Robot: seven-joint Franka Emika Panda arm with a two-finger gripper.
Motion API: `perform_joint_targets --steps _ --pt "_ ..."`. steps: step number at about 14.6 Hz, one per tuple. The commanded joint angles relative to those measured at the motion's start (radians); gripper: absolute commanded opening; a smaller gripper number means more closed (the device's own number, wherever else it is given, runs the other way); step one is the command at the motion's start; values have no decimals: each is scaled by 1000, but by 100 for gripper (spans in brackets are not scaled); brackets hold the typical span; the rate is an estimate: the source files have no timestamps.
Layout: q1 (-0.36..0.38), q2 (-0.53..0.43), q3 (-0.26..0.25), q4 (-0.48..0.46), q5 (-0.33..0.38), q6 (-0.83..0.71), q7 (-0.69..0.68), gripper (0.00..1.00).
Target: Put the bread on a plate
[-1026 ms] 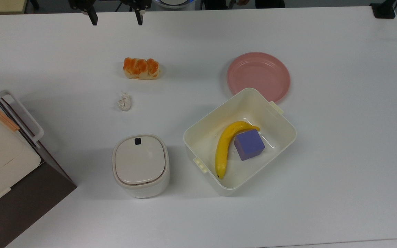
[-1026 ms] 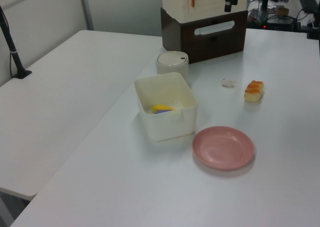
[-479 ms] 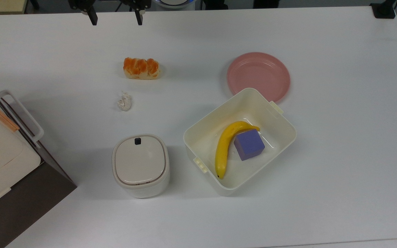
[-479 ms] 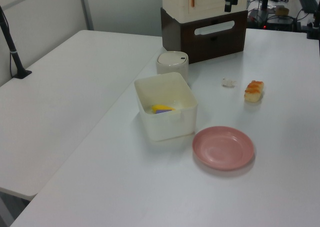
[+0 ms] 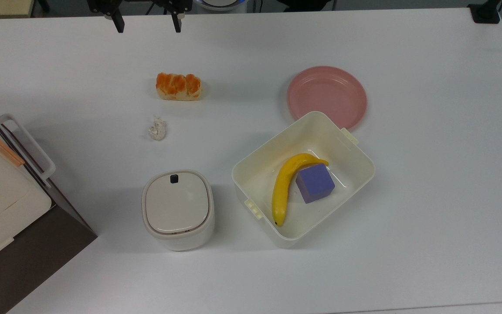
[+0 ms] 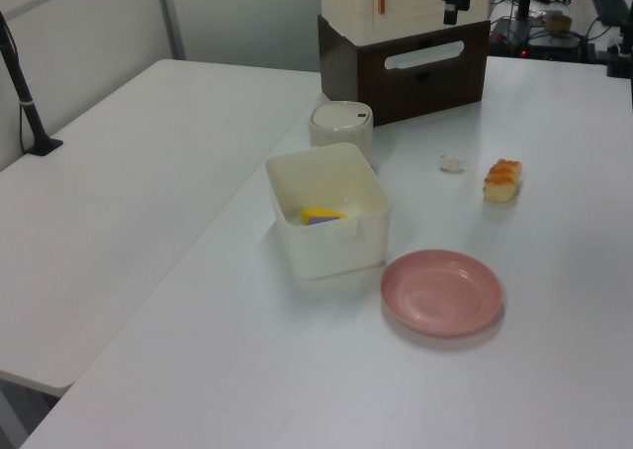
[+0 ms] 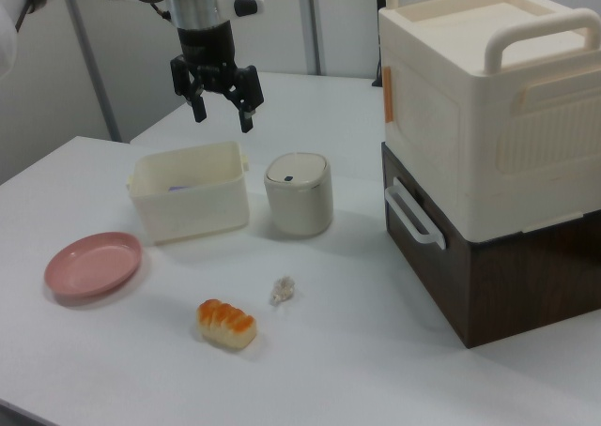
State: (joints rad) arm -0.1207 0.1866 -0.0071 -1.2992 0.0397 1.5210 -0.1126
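Note:
The bread (image 5: pixel 178 87) is a small bun with an orange-brown glazed top, lying on the white table; it is also seen as the bread (image 6: pixel 502 179) and the bread (image 7: pixel 226 323). The pink plate (image 5: pixel 327 97) sits empty to the top view's right of it, partly behind the cream tub; the plate (image 6: pixel 442 292) and plate (image 7: pixel 93 266) look bare too. My gripper (image 5: pixel 147 25) hangs open high above the table's far edge, well clear of the bread. In the right view the gripper (image 7: pixel 223 113) has its fingers spread with nothing between them.
A cream tub (image 5: pixel 355 150) holds a banana (image 5: pixel 285 185) and a purple cube (image 5: pixel 315 183). A lidded round-cornered container (image 5: pixel 178 209) stands beside it. A small whitish lump (image 5: pixel 157 129) lies near the bread. A large cream-and-brown box (image 7: pixel 488 154) occupies the top view's left edge.

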Motion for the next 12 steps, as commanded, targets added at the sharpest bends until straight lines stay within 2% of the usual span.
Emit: perform_joint_targets --steps 1,12 --pt "23 -10 -5 -23 -24 -15 -3 100" --pt "21 -9 13 -41 -26 -10 -50 100"
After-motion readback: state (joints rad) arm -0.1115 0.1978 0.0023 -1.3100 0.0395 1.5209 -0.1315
